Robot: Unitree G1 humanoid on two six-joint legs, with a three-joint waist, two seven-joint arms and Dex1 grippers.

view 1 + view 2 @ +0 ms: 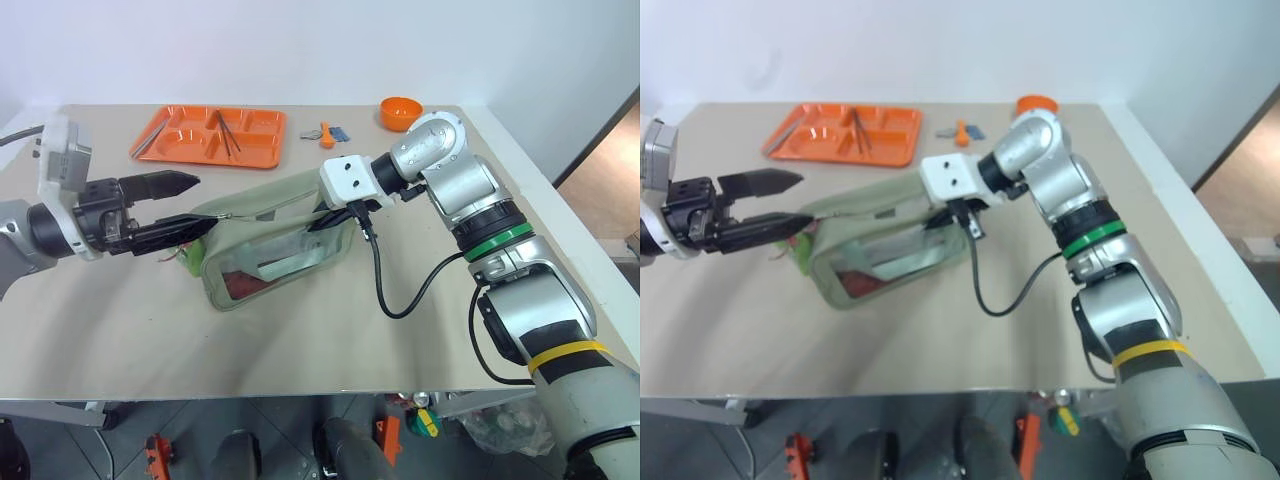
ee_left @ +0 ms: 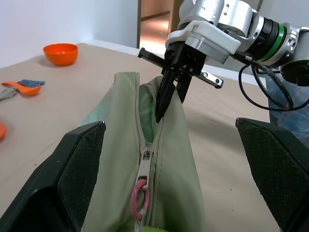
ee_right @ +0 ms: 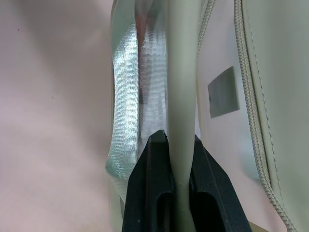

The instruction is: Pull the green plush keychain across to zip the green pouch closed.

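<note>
Right gripper (image 2: 161, 116) is clamped on the far end of the green pouch (image 1: 275, 250), both black fingers pressed onto a fold of the pale fabric edge. In the right wrist view the fabric runs straight up between the two fingers (image 3: 154, 193), nothing loose about it. My guess is that it's the anchor: hold that end so the bag doesn't slide or bunch up when the zipper gets pulled.

Left gripper (image 1: 185, 205) is spread wide at the left-centre of the head view, pointing roughly level at the near end of the pouch, one finger above and one lower down alongside the bag's corner. It isn't holding anything. In the left wrist view its pads (image 2: 79, 164) sit on either side of the zipper line, with a pink ring on the slider between them.

The green plush keychain (image 2: 154, 229) is barely a sliver of lime fuzz at the bottom edge of the left wrist view, just under that pink ring, so it's right by the open jaws. From the head camera the gripper mostly covers it.

The pouch lies in the middle of the table (image 1: 300, 340), clear window facing the camera, zipper gaping along the top. Orange tray (image 1: 215, 135) sits upper left, orange bowl (image 1: 398, 112) upper middle, both well apart from the bag.

Next thing is probably closing on the plush.
</note>
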